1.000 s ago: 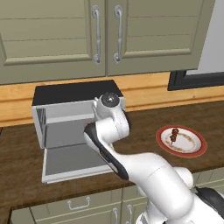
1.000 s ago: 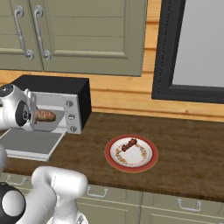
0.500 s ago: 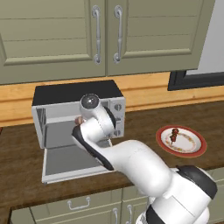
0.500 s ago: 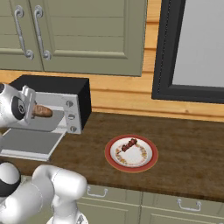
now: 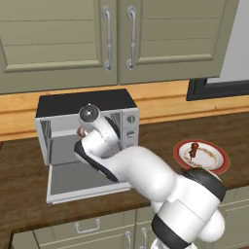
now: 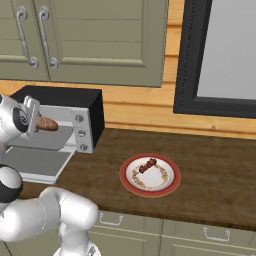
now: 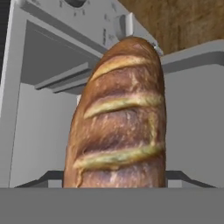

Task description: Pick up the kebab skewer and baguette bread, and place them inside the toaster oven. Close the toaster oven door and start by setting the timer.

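Note:
My gripper (image 6: pixel 35 121) is shut on the baguette bread (image 7: pixel 120 118), a dark brown loaf with pale golden diagonal scores. It holds the loaf (image 6: pixel 46 124) at the mouth of the toaster oven (image 5: pixel 87 104), above the lowered toaster oven door (image 5: pixel 73 182). From the left, just a brown tip of the bread (image 5: pixel 81 132) peeks past my wrist. The kebab skewer (image 5: pixel 194 149) lies on a red-rimmed plate (image 5: pixel 216 168) on the counter to the right; from the right its dark meat chunks (image 6: pixel 147 165) show.
Round knobs (image 5: pixel 130 119) run down the oven's right panel. Green wall cabinets (image 5: pixel 116 39) hang above the oven. A dark-framed window (image 6: pixel 220 55) stands at the back right. Drawers (image 6: pixel 150 235) line the counter's front edge.
My arm has swung left across the oven's front, carrying the baguette bread to the open cavity. The skewer and plate stayed put.

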